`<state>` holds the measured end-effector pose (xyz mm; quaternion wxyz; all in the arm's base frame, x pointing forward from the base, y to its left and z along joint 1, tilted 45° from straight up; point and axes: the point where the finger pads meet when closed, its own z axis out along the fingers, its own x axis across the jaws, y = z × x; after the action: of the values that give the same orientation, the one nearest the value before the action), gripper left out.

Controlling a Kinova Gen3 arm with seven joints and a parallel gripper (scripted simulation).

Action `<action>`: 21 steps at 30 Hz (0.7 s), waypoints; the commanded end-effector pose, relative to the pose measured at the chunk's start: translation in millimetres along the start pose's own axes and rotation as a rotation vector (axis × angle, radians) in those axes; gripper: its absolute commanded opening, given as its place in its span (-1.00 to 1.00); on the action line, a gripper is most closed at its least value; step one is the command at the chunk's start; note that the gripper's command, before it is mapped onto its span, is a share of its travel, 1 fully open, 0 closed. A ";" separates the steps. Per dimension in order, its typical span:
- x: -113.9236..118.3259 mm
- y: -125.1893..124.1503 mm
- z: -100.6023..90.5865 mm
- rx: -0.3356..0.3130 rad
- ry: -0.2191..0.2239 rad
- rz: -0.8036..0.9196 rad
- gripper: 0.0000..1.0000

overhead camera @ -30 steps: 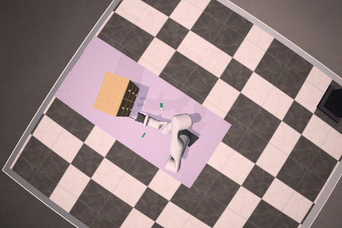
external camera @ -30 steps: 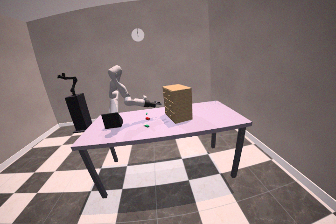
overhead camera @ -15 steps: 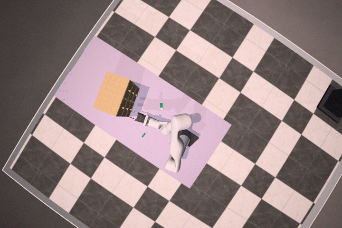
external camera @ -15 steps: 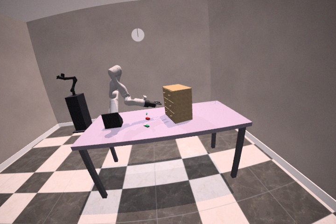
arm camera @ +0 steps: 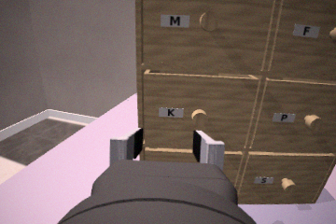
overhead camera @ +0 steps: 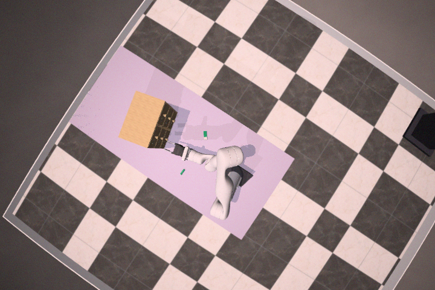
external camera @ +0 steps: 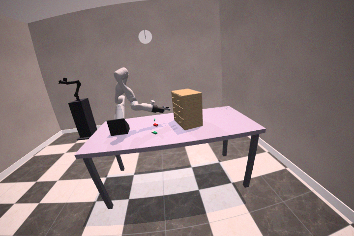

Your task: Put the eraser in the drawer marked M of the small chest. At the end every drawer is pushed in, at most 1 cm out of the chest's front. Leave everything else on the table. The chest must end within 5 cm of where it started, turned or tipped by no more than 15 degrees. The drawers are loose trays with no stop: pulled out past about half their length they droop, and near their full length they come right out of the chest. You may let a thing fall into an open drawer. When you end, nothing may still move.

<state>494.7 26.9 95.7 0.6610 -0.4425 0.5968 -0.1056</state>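
dim warm light, soft-edged shadows, dark upper corners, faint grain, small details blurred

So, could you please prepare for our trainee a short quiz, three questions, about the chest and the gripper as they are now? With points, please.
1. Which letter marks the drawer directly below drawer M point(arm camera: 241, 51)?
2. True or false: the gripper point(overhead camera: 168, 145) point(external camera: 168, 108) point(arm camera: 167, 140) is shut on the knob of drawer P point(arm camera: 278, 137).
3. Fill in the blank: on the chest point(overhead camera: 141, 118) point(external camera: 192, 111) point(arm camera: 140, 93), the drawer directly to the right of drawer M in the wrist view is marked ___.

Key: 1. K; 2. False; 3. F
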 end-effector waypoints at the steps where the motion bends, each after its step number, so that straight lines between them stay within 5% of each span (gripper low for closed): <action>1: 0.7 -1.5 -2.1 -0.012 0.004 0.005 1.00; 21: 1.7 -5.9 -7.5 -0.083 0.005 0.003 1.00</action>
<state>490.6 23.7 96.9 0.6443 -0.4646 0.6020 -0.0815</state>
